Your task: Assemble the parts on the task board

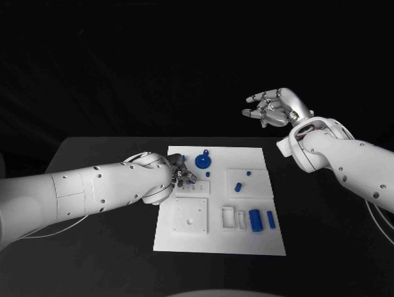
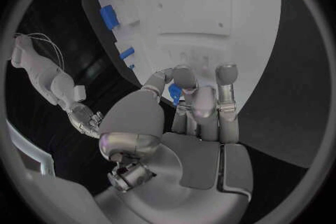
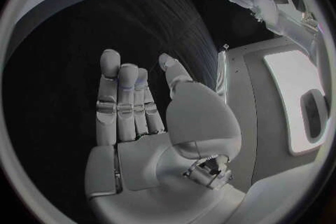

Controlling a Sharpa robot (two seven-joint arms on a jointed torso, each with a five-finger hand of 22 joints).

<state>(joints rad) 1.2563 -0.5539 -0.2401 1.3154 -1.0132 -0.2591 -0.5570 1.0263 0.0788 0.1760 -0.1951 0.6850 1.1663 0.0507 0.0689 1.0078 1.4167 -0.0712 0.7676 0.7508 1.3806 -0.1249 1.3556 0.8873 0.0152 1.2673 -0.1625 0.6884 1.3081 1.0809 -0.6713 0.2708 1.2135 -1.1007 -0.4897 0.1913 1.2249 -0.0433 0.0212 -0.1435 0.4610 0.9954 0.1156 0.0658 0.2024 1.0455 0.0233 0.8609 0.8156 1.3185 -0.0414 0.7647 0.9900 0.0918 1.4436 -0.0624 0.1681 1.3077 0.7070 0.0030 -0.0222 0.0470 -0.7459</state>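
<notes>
Left hand is over the task board's left side, fingers pinching a small blue part. Right hand is raised well clear beyond the board, fingers apart, holding nothing. Judged early in the assembly: blue cylinders lie loose beside empty trays, a blue disc near the far edge

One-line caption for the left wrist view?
Left hand pinches a small blue part over the white task board.
</notes>
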